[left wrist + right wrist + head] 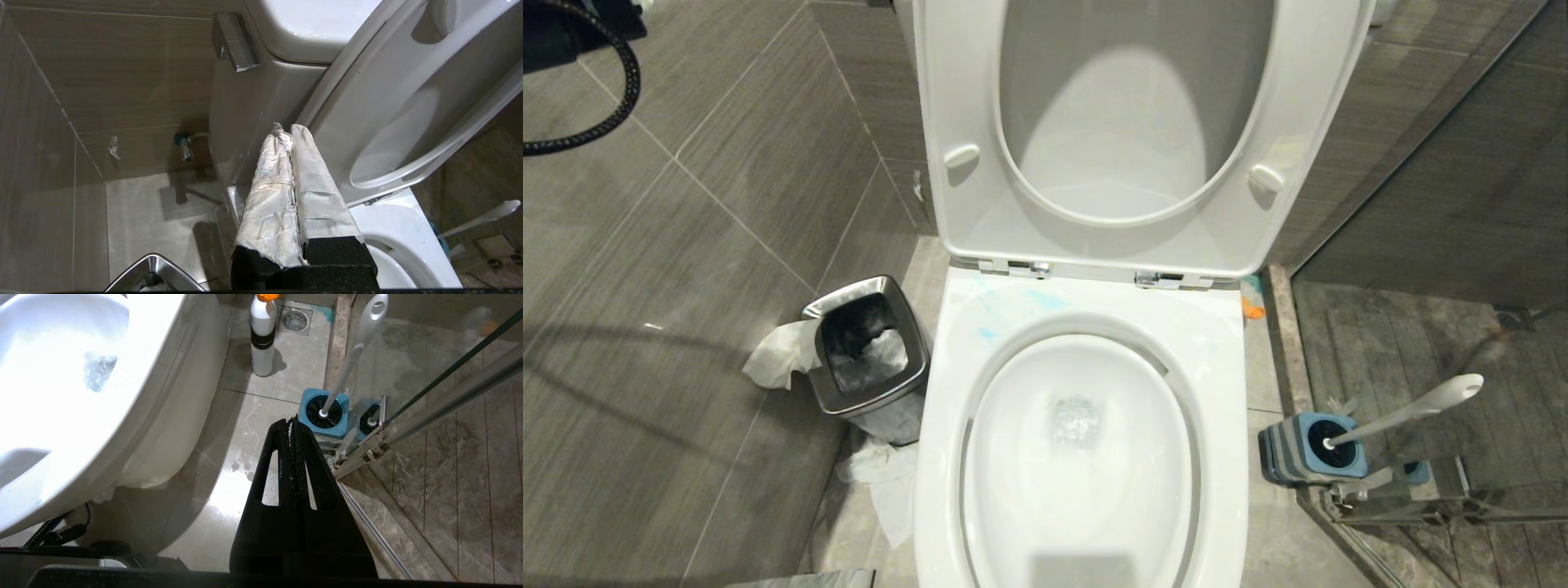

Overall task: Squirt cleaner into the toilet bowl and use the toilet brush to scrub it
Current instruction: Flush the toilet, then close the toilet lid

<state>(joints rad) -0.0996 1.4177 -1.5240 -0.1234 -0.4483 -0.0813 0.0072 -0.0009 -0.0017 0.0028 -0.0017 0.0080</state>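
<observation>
Centrally, toilet bowl (1086,457), seat raised, w/ teal cleaner smears (1013,314) on rear rim. Toilet brush (1405,412) stands head-down in blue holder (1311,449), on the floor to the bowl's right. L gripper (286,128): paper-wrapped fingers pressed together, empty, near tank. R gripper (292,420): closed, empty, above floor just short of holder.

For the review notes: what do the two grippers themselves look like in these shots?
The left gripper has two long fingers wrapped in wrinkled, smudged white tape over a black speckled base. The right gripper is bare matte black: two tapering fingers with slot-shaped cutouts and toothed inner edges.
</observation>
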